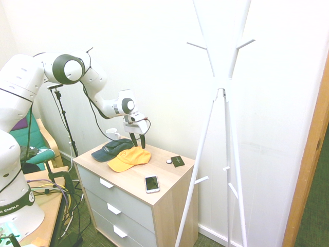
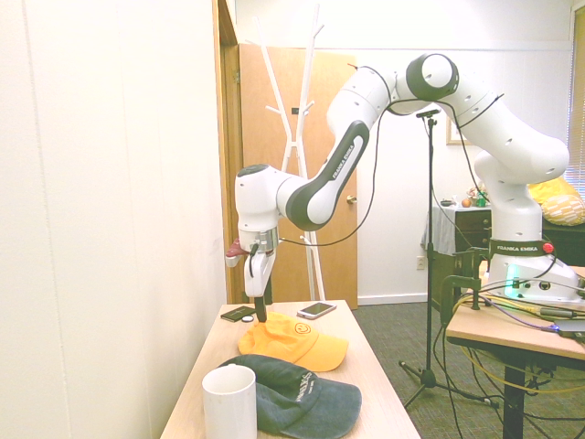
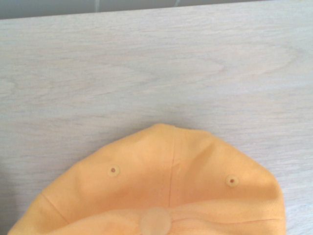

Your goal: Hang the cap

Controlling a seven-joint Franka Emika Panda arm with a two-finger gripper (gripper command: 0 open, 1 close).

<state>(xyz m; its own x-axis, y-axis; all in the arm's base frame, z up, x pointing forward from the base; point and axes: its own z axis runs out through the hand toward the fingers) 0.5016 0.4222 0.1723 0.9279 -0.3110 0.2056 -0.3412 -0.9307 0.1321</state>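
Cap (image 1: 129,157), the orange-yellow one, lies crown-up on the desk (image 1: 164,177), and my claw (image 1: 138,139) hangs just over the back of its crown, pointing almost straight down, fingers spread wide with nothing between them. Through my wrist I see the crown's top button and two eyelets right below me. So nothing is done yet, as I judge it: I have the grasp, the lift and the carry to the white coat stand (image 1: 222,82), which rises off the desk's far side, all ahead of me. Counting outward: two caps, mine and one dark navy cap (image 1: 111,149) touching it toward the desk's end; one white mug (image 2: 229,402); one phone (image 1: 151,183) near the front edge; one small dark square (image 1: 177,161); one small round thing (image 1: 168,161) beside it.
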